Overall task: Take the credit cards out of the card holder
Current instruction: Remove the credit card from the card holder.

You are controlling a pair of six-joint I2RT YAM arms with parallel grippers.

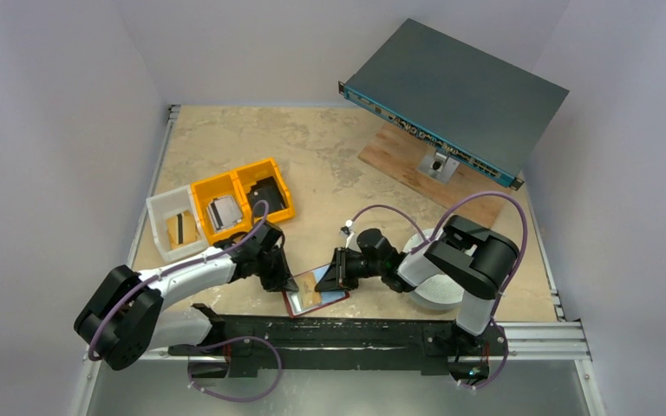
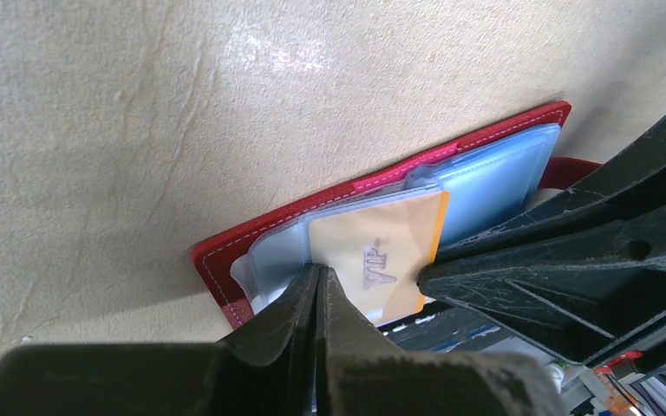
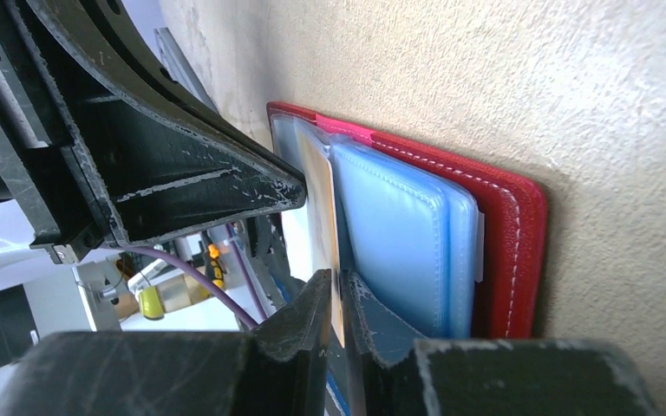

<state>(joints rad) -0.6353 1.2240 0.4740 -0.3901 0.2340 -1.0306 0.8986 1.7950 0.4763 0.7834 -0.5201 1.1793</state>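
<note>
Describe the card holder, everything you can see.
Red leather-look card holder with pale stitching, lying open and flat on the table near the arms' bases. Inside are clear blue-grey plastic sleeves. A yellow card stands up out of them. The left gripper, shut, rests its tip on the sleeves beside the card; the right gripper is closing on the card's edge. A red tab shows at one end.

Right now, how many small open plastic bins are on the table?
3, in one row: a white plastic bin leftmost, a yellow plastic bin in the middle, a second yellow plastic bin at the right end. None looks hidden.
</note>
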